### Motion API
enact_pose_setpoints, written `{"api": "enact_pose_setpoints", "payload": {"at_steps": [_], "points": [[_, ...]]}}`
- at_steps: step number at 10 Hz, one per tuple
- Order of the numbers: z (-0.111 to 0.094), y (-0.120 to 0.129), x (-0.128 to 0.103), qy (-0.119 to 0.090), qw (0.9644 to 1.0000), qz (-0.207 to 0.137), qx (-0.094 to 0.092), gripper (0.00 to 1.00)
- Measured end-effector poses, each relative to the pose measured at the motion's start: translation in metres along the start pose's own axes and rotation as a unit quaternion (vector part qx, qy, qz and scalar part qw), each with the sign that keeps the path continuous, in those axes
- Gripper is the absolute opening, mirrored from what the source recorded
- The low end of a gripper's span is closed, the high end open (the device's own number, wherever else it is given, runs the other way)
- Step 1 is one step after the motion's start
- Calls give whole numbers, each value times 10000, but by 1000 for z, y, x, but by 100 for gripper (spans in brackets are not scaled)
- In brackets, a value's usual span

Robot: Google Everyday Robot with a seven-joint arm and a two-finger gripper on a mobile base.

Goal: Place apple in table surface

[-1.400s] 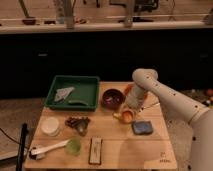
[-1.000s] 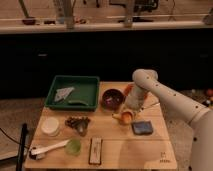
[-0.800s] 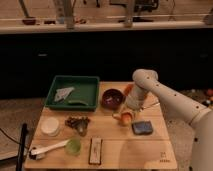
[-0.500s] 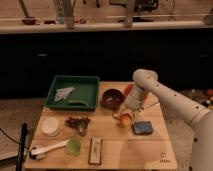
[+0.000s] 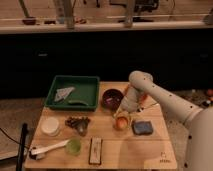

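Note:
The apple, small and orange-red, is at the tip of my gripper, just in front of the dark maroon bowl. The gripper reaches down from the right arm and is shut just above the apple, which lies on the tan wooden table surface. The fingers partly cover the apple's top.
A dark green tray with a grey item sits back left. A blue sponge lies right of the apple. A dark clump, white lid, green cup, black bar and white brush lie left front.
The gripper and the apple have shifted slightly. Nothing else has moved.

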Motion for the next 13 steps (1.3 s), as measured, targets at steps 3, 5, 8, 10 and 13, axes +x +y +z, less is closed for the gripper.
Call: {"api": "enact_pose_setpoints", "payload": {"at_steps": [3, 5, 8, 10, 13], "points": [[7, 1, -9, -100, 9999, -79, -42, 0], [10, 6, -13, -148, 9999, -61, 21, 9], [6, 12, -15, -126, 9996, -92, 218, 40], [4, 13, -16, -125, 9993, -141, 326, 60], [4, 17, -16, -163, 9988, -168, 419, 80]]}}
